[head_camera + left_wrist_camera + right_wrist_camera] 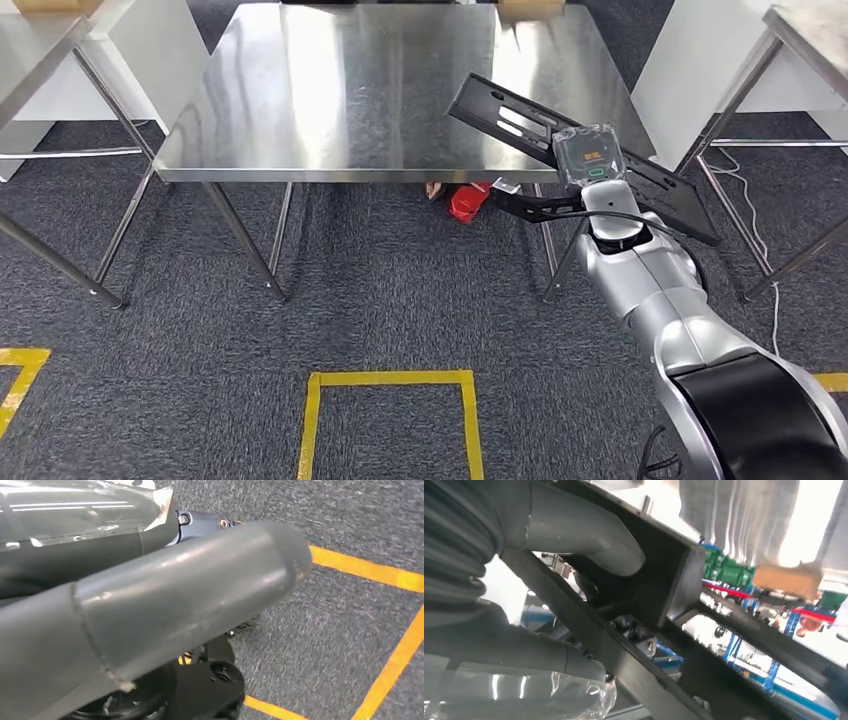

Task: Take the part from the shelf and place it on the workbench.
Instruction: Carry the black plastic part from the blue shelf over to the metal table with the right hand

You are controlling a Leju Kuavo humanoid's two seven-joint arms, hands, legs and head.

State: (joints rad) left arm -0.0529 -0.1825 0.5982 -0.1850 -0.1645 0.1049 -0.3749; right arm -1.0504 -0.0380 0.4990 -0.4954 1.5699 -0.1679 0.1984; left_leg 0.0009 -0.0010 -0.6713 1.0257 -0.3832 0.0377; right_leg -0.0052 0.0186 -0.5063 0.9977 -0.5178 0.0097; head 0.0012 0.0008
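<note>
Right hand (pixel 592 160) grasping black part (pixel 520 118); long axis slanting upper-left over workbench (pixel 300 100) edge; left hand (pixel 150 615) state unclear.

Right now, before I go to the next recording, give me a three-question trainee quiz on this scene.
1. True or false: the right hand grips the black part.
2. The part's far end hangs over which thing? A) steel workbench B) yellow floor marking C) white wall panel
3. What colour is the object on the carpet under the workbench's front edge?

Key: 1 true; 2 A; 3 red.
</note>
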